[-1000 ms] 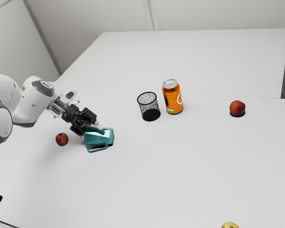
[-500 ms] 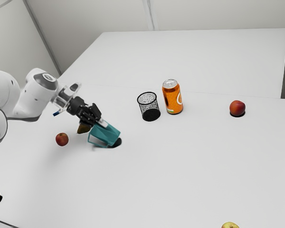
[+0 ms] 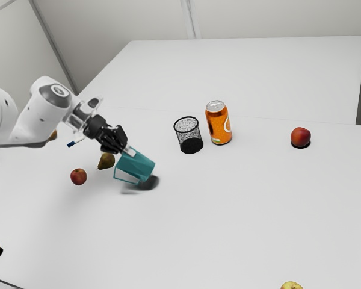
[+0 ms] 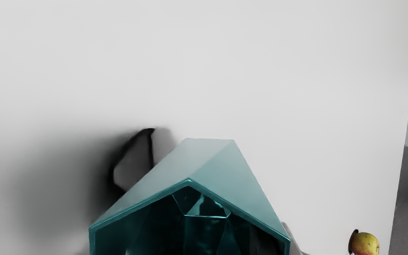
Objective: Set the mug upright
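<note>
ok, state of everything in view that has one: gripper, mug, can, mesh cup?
black two-finger gripper: shut on the mug
teal faceted mug: tilted, not upright, mouth toward the gripper, seemingly just clear of the table
orange metal drink can: upright, can't tell if opened
black wire-mesh cup: upright, mouth up

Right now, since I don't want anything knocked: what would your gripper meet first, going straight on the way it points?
The mug is already in my gripper, so the mug's far end would likely meet the table first; the gap left is hard to judge.
</note>
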